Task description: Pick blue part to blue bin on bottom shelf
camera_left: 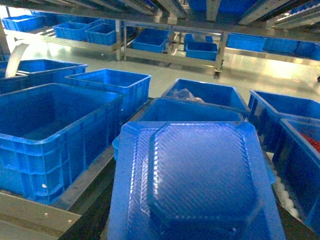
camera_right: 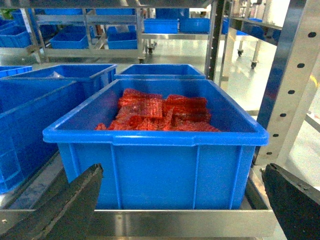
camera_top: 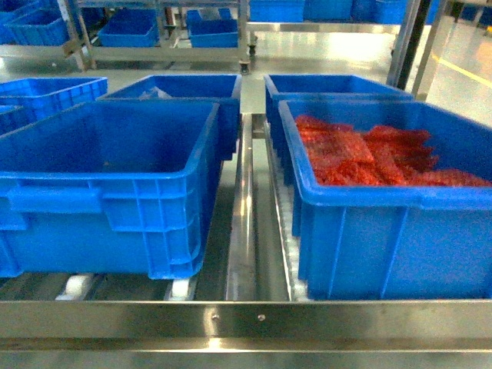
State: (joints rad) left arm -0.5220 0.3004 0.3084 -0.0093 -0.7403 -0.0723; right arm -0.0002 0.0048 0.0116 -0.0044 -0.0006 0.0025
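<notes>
On steel rollers, ribbed blue bin (camera_top: 108, 184)

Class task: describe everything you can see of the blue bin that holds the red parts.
The blue bin is a rectangular, open-topped crate of moulded plastic, with a rolled rim and vertical ribs on its walls. It stands upright on the bottom shelf, at the front right, behind the steel front rail. Red mesh-like parts lie heaped inside. Another blue bin stands behind it.

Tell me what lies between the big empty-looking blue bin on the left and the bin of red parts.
In the head view, only steel rack rails and white rollers separate the left bin from the red-parts bin.
</notes>
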